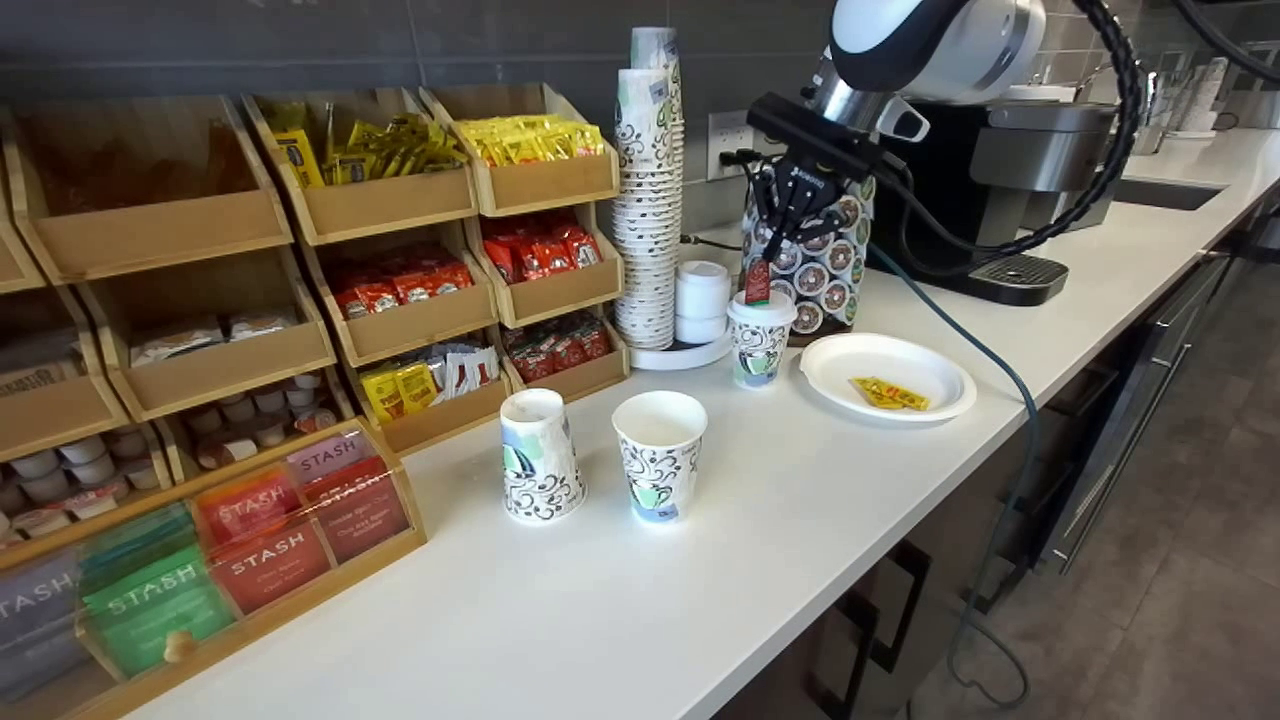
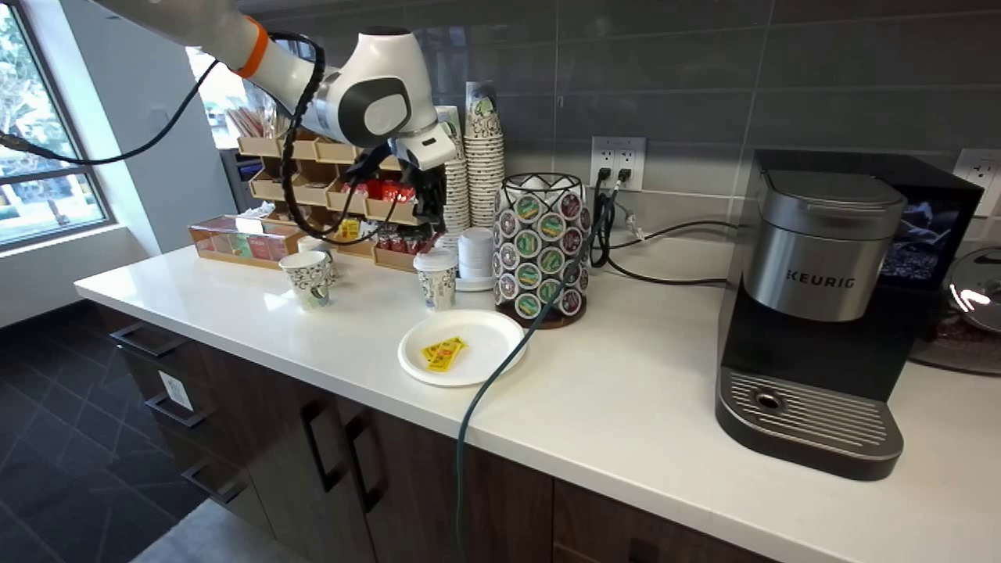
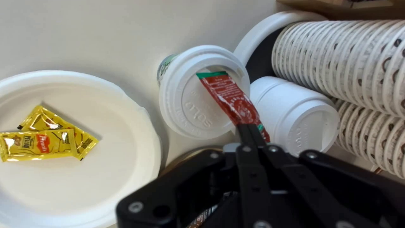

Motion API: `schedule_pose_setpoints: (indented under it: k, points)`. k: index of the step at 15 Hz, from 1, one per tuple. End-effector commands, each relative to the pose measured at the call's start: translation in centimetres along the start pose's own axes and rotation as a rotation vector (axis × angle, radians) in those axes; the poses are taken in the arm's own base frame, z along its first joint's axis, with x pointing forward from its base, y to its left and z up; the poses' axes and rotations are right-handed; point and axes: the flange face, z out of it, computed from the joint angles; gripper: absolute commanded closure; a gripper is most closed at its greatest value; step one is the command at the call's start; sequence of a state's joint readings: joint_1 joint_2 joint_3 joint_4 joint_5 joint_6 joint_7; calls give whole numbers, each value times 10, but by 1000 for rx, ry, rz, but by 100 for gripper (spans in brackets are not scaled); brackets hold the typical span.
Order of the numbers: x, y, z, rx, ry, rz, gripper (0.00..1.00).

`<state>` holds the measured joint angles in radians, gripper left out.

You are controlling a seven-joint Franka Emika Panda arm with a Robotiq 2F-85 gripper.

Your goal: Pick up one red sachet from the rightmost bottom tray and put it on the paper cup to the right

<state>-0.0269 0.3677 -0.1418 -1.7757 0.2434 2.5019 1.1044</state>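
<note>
My gripper is shut on a red sachet with green ends; the sachet hangs down from the fingertips. In the wrist view the closed fingers pinch one end of the sachet, and its free end lies over the white lid of the paper cup. I cannot tell whether it touches the lid. The lidded paper cup stands upright on the counter, also in an exterior view. The rightmost bottom tray of the wooden rack holds more dark red packets.
A white plate with yellow packets lies beside the cup. A pod carousel, tall cup stacks and spare white lids stand close behind. Two cups stand nearer the rack. A green cable crosses the counter.
</note>
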Motion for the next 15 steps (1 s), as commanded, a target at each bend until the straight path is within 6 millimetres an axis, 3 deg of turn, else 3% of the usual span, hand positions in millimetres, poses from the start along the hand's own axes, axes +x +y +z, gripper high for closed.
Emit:
schedule_pose_setpoints:
  k: [1,6,7,8,15]
  points:
    - [4,-7,10,-30,-9,40,100]
    - [8,-7,13,-64,-16,45,100]
    - [9,-6,12,-71,-23,38,74]
    - [10,-6,12,-73,-26,37,73]
    - [13,-6,-2,-73,-36,25,22]
